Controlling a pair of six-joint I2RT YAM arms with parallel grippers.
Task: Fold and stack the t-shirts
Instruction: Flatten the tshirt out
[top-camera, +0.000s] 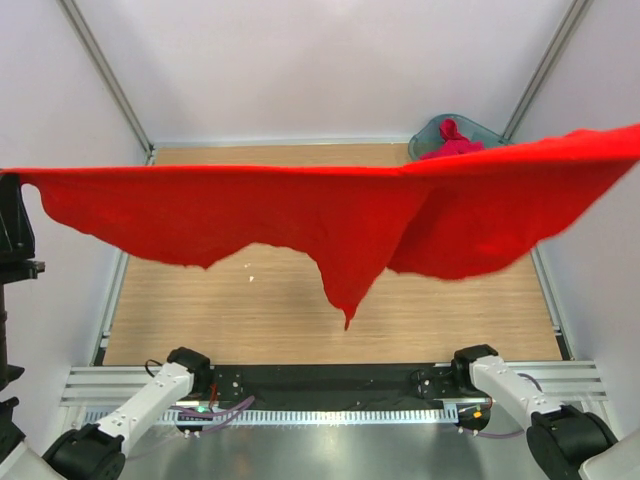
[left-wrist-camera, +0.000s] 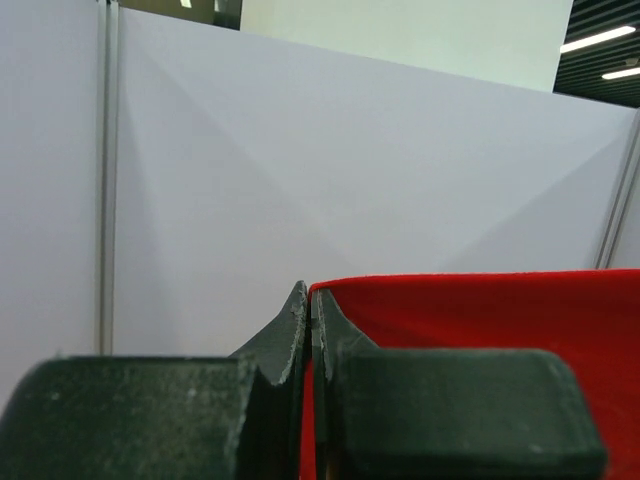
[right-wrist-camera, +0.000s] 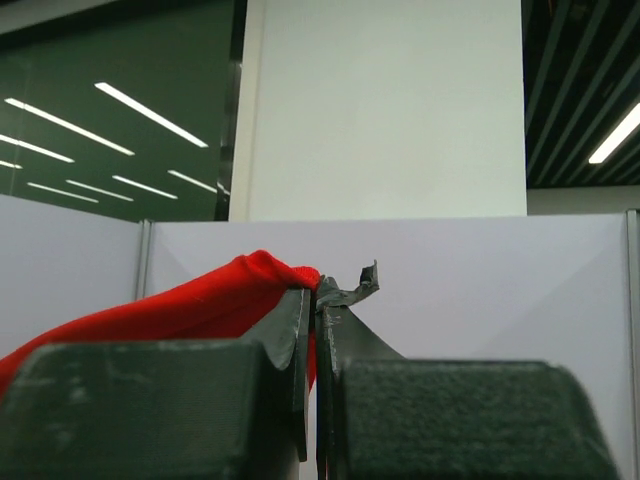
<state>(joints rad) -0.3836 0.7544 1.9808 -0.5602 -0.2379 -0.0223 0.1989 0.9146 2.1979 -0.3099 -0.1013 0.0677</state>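
A large bright red t-shirt (top-camera: 300, 215) hangs stretched high across the whole top view, its lower edge drooping to a point at the middle. My left gripper (left-wrist-camera: 311, 292) is shut on its left end, where red cloth (left-wrist-camera: 480, 310) runs off to the right. My right gripper (right-wrist-camera: 319, 283) is shut on the right end, with the cloth (right-wrist-camera: 200, 300) bunched to its left. In the top view the left gripper (top-camera: 12, 215) shows at the far left edge; the right one is out of frame. A crimson-pink t-shirt (top-camera: 452, 140) lies in the teal tub (top-camera: 432, 133).
The wooden table (top-camera: 250, 300) lies below the shirt, bounded by white walls and metal rails. The teal tub stands in the far right corner. Both arm bases (top-camera: 180, 375) sit on the black strip at the near edge.
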